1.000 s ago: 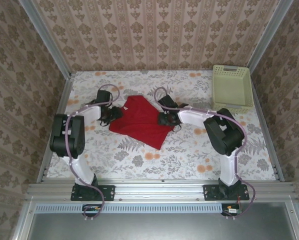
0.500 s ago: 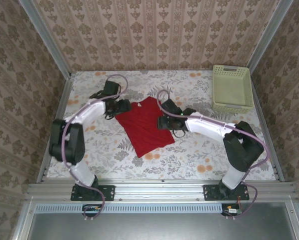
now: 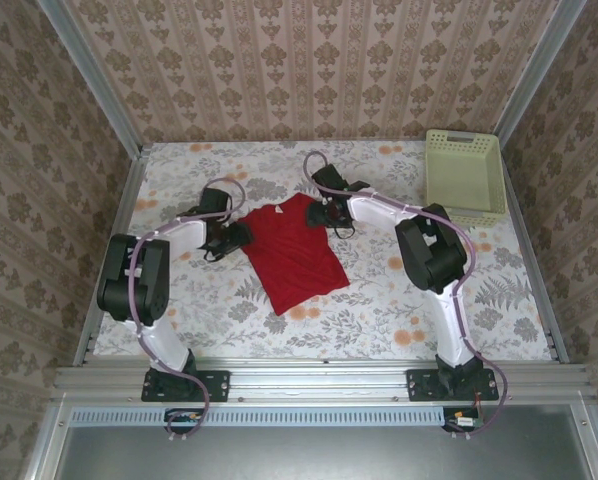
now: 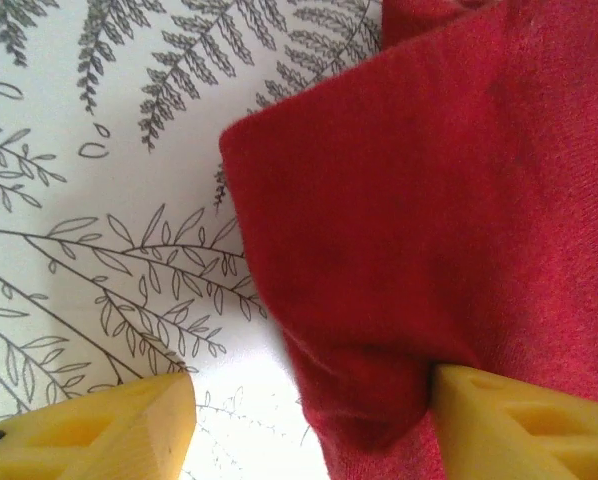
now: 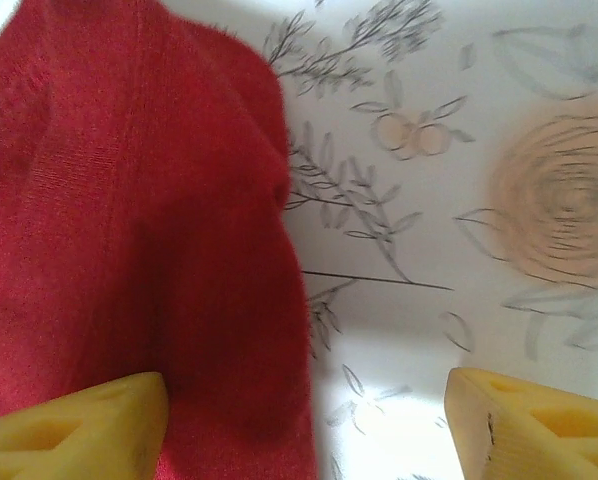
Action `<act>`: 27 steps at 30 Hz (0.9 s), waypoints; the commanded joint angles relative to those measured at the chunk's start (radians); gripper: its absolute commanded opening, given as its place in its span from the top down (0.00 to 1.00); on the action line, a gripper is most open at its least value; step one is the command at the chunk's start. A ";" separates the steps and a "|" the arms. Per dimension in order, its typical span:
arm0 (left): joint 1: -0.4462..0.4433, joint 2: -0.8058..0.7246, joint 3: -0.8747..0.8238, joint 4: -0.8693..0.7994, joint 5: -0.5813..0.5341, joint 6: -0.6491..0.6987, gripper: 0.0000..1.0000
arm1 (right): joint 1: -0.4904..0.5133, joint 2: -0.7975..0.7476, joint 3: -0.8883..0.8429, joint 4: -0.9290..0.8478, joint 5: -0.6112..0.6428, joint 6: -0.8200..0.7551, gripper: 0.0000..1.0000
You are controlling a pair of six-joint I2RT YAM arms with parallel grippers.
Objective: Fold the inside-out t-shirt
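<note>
Top external view: one red t-shirt (image 3: 294,255) lies on the flower-patterned bench (image 3: 379,320), a narrow slanted shape near the middle. One pale basket (image 3: 466,178) stands at the far right corner, well apart from it. Two arms flank the shirt, with the left gripper (image 3: 237,237) at its left edge and the right gripper (image 3: 319,213) at its far right corner. Wrist views: each gripper has two yellow fingers (image 4: 99,435) spread wide, clamping nothing. A shirt corner lies between the left pair, and the shirt's edge lies between the right pair.
</note>
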 commanded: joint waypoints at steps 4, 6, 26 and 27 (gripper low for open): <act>-0.028 0.156 0.065 0.168 0.134 -0.027 0.43 | 0.023 0.107 0.095 -0.033 -0.140 -0.004 0.25; -0.038 0.196 0.098 0.168 0.151 -0.021 0.47 | 0.037 0.129 0.108 -0.037 -0.141 0.004 0.26; -0.077 0.022 -0.060 0.255 0.207 0.029 0.93 | 0.034 -0.190 -0.291 0.155 -0.103 0.101 0.95; -0.083 -0.001 -0.080 0.258 0.208 0.031 0.94 | 0.032 -0.229 -0.336 0.174 -0.100 0.111 0.97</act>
